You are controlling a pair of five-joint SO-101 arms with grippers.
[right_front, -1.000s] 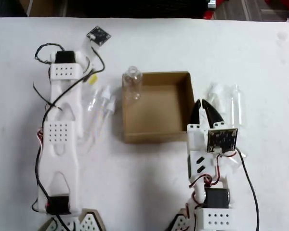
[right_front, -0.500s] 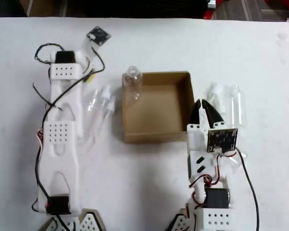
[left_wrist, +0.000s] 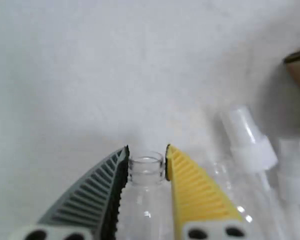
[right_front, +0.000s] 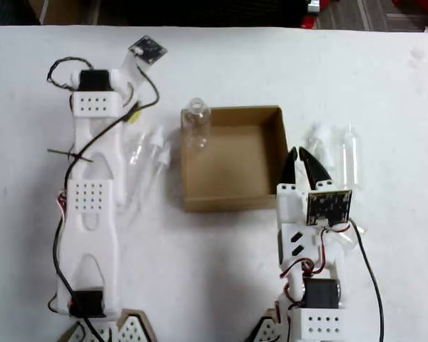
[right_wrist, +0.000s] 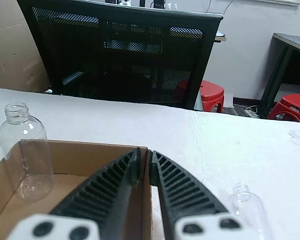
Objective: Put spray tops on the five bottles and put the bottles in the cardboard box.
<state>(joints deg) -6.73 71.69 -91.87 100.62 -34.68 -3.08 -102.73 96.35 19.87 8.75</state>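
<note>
- Left pincer (left_wrist: 146, 151) clamped on neck of lying clear bottle (left_wrist: 146, 172).
- Spray tops (right_front: 157, 148) beside it on counter (right_front: 221, 271).
- Standing bottle (right_front: 196, 122) at cardboard box (right_front: 232, 201) far left corner.
- Right pincer (right_front: 297, 152) squeezed together, over box's right wall.
- More bottles (right_front: 351, 155) lying just right.

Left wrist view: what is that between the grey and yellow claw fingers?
The open, uncapped neck of a clear bottle sits between the two fingers of the left claw, which are closed against it. The left wrist view shows this.

White perforated arms (right_front: 91, 206), black cables (right_front: 148, 80); left pincer (left_wrist: 146, 151) grey and yellow, ribbed; right pincer (right_wrist: 144, 154) black.
</note>
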